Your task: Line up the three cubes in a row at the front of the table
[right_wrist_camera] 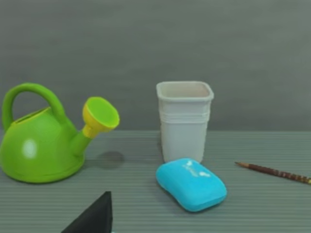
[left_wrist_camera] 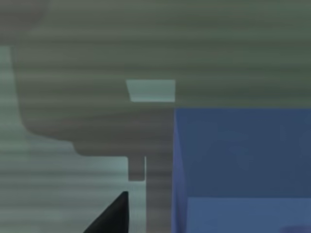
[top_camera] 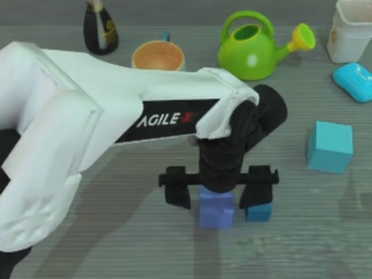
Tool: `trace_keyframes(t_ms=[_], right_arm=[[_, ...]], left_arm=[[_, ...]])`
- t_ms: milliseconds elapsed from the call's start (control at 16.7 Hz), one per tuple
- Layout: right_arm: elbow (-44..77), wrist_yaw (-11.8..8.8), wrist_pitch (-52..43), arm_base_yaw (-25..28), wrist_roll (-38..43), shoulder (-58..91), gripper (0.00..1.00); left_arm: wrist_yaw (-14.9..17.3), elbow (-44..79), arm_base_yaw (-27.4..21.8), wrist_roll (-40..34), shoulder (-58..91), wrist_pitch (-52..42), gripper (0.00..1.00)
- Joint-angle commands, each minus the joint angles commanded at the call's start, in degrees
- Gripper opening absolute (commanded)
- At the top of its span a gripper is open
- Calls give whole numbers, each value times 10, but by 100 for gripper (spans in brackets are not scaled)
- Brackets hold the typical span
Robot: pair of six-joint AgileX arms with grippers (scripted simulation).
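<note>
My left gripper (top_camera: 216, 200) hangs open over the front middle of the table (top_camera: 116, 244), its fingers well apart on either side of the medium periwinkle cube (top_camera: 216, 210). That cube stands on the surface and fills much of the left wrist view (left_wrist_camera: 243, 155), with a gap between it and one fingertip (left_wrist_camera: 114, 218). The small dark blue cube (top_camera: 258, 212) sits just to its right, under the gripper's right finger. The larger turquoise cube (top_camera: 330, 146) stands apart at the right. A dark part of my right gripper (right_wrist_camera: 97, 219) shows only in its wrist view.
Along the back stand a dark sauce bottle (top_camera: 100, 26), an orange cup (top_camera: 158, 56), a green watering can (top_camera: 256, 49) and a white holder (top_camera: 353, 29). A sky-blue soap bar (top_camera: 353, 80) lies in front of the holder, and a pencil (right_wrist_camera: 274, 171) beside it.
</note>
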Motion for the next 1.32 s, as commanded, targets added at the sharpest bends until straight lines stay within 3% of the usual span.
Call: trace_keyframes(t_ms=[480,900,1320], right_arm=[[0,0,0,0,0,0,100],[0,0,0,0,0,0,100],[17,-1,-11,3,5,17,100]], left_arm=[[1,9,0,0,-3,-10,100],[0,94,9,-3,-42,-136,100],[-1,78,16,1,-58,-125,100]])
